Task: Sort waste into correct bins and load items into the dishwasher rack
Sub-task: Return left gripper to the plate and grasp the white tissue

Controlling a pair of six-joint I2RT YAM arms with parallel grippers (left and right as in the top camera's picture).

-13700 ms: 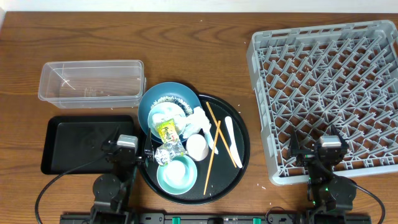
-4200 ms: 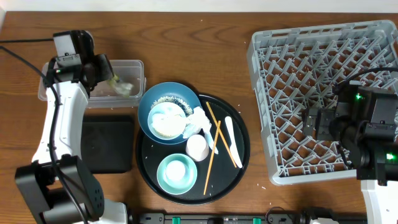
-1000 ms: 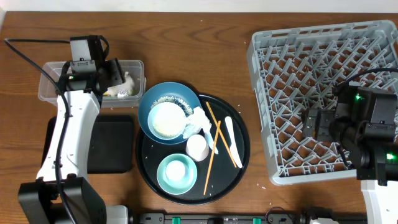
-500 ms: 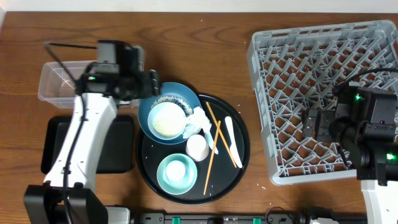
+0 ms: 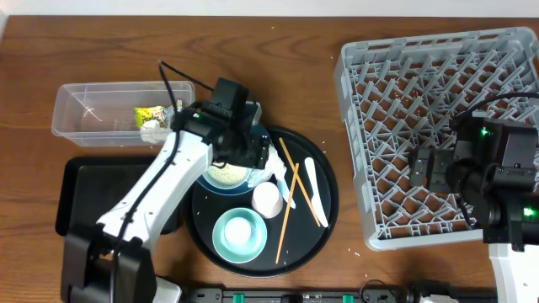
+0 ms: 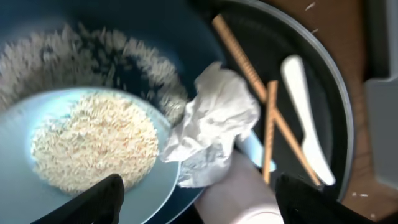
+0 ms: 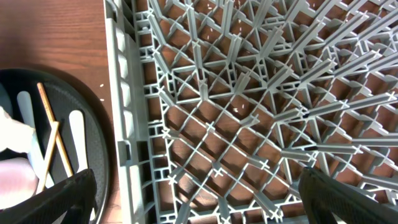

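Note:
My left gripper (image 5: 255,151) hangs open and empty over the dark-blue plate (image 6: 143,31), just above a crumpled white tissue (image 6: 214,121). Beside the tissue, a light blue bowl (image 6: 140,202) holds loose rice (image 6: 93,143). A whitish cup (image 6: 239,190) shows low between my left fingers (image 6: 102,199). Two wooden chopsticks (image 5: 290,195) and white utensils (image 5: 314,190) lie on the round black tray (image 5: 324,223), near a teal bowl (image 5: 238,234). The clear tub (image 5: 93,114) holds a yellow-green wrapper (image 5: 150,114) and more crumpled waste (image 5: 154,130). My right gripper (image 7: 205,199) is open over the grey rack (image 7: 249,124).
The shallow black rectangular tray (image 5: 93,198) lies front left, partly under my left arm. The rack (image 5: 446,126) fills the right side, its near left edge close to the round tray. Bare wood runs along the back of the table.
My left arm has swung right from the clear tub to above the blue plate, jaws slightly narrower. The wrapper and crumpled waste lie in the tub. The right arm has risen.

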